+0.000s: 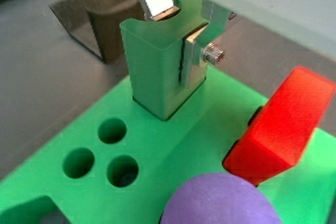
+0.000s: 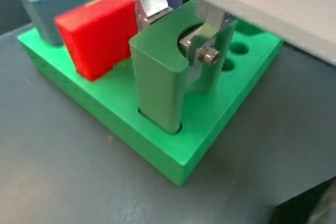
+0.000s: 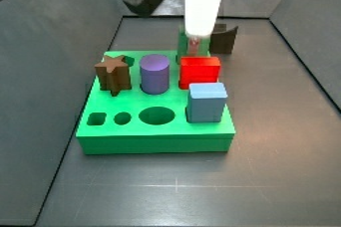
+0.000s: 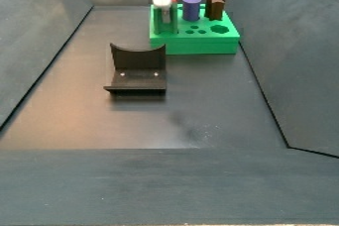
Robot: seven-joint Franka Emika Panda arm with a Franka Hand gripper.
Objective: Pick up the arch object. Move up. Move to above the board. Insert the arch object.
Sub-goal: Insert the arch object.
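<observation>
in the board (image 2: 197,140), gripper (image 2: 184,27) grips arch object (image 2: 164,81); no writing readable.

- Setting: a robot test cell in a lab, not a home or a shop.
- Floor (image 4: 185,121): plain dark grey, bare and matte, enclosed by sloped grey walls (image 4: 47,61) on the sides.
- Fixture (image 4: 135,68): a dark L-shaped bracket on a base plate stands on the floor, well apart from the board.
- Board (image 3: 158,131): a bright green shape-sorting block with coloured test pieces set in it.
- Gripper (image 2: 182,27): silver plate fingers, positioned over the board's edge and closed on the arch object (image 2: 164,76).
</observation>
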